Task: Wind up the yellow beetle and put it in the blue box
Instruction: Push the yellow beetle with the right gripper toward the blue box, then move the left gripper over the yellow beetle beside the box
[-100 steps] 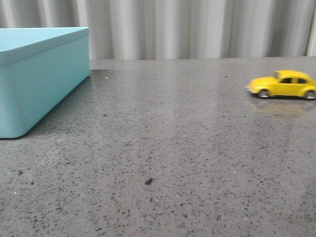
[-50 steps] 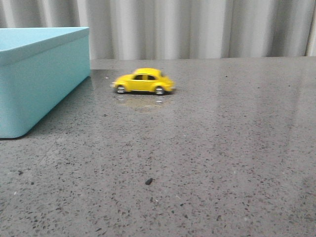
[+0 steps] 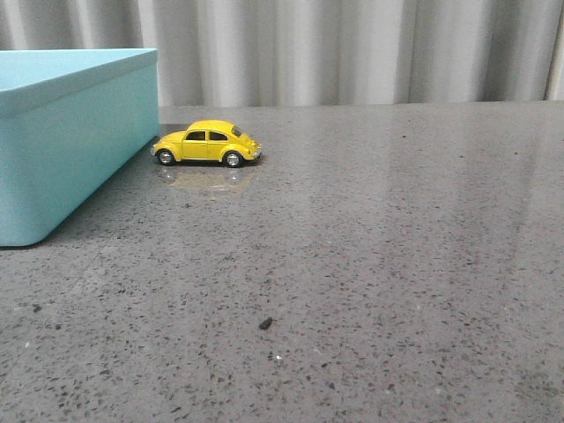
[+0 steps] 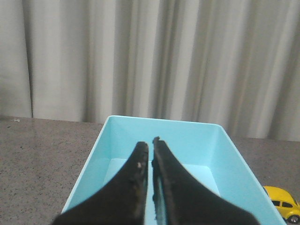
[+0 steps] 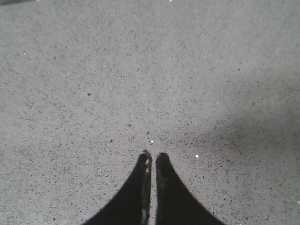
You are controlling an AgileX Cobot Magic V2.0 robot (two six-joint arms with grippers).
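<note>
Speckled grey bench (image 3: 370,264), yellow beetle (image 3: 207,143) beside the blue box (image 3: 62,150): small, glossy, probably slippery, best pinched across its sides. Both claws, left claw (image 4: 150,143) and right claw (image 5: 153,157), pressed together, empty.

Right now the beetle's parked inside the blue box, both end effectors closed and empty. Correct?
Not quite. The yellow beetle sits on the table just outside the blue box, as the front view shows. The rest holds: left end effector and right end effector are closed and empty.
</note>
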